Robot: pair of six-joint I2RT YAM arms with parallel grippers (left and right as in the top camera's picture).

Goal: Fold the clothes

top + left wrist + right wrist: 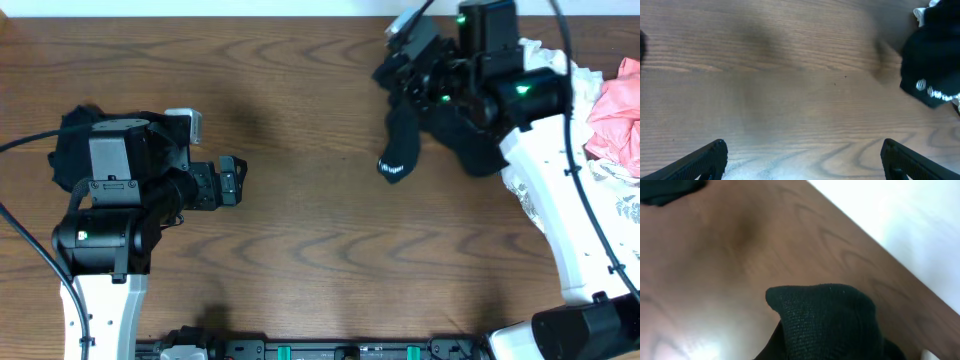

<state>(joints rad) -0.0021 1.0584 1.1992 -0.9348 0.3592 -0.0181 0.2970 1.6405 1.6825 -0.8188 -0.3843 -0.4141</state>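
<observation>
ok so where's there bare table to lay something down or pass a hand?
Free: the table centre, between the left claw and the black garment hanging from the right arm, plus the near strip. Crowded: right edge, where pink cloth and leaf-print cloth pile by that arm; black cloth sits under the left arm.

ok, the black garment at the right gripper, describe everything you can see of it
The black garment is soft, fine-knit-looking fabric, bunched and held up by the shut right gripper. A narrow end with white markings hangs down toward the wooden table; whether it touches there is unclear.
</observation>
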